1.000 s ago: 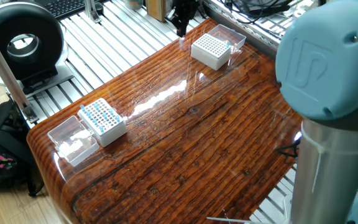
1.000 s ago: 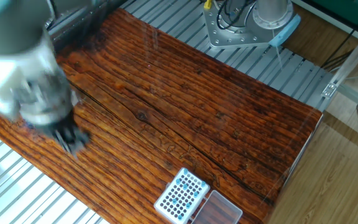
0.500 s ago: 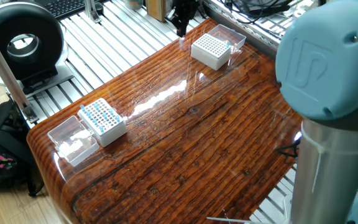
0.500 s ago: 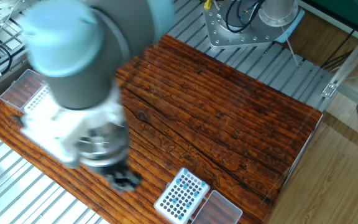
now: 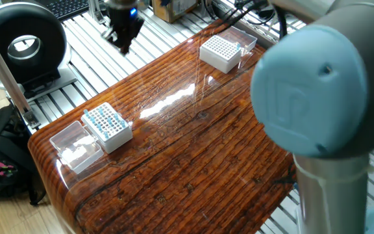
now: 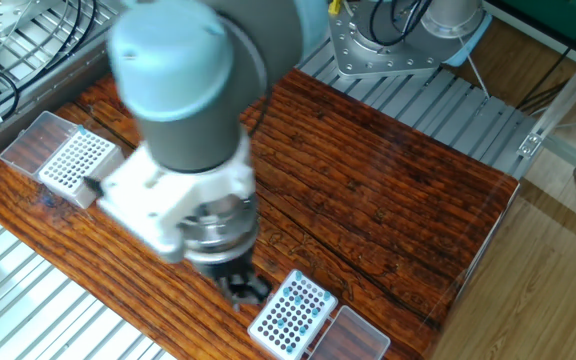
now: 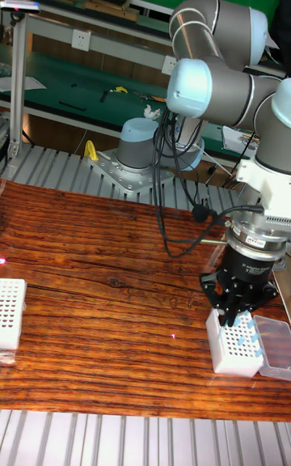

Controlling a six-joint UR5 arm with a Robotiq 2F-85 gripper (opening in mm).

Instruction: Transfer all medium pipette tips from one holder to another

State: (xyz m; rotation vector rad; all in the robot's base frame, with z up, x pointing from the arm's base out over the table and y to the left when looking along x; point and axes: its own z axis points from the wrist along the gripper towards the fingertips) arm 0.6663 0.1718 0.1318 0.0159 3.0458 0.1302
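A robotics lab or workshop: a wood-grain table [image 5: 193, 156] sits on ribbed aluminium framing [image 5: 109, 45]; a UR5 arm [image 7: 218, 69] is bolted to a metal base plate [image 7: 137, 179]; behind stand a green workbench [image 7: 73, 69], wall sockets [image 7: 82, 40] and loose cables [image 7: 174, 191].

A glossy wooden worktop [image 5: 193, 149] carries two white boxes. The box with blue tips [image 5: 107, 126] sits far from the empty box [image 5: 220, 52], each beside a clear lid [image 5: 75, 145].
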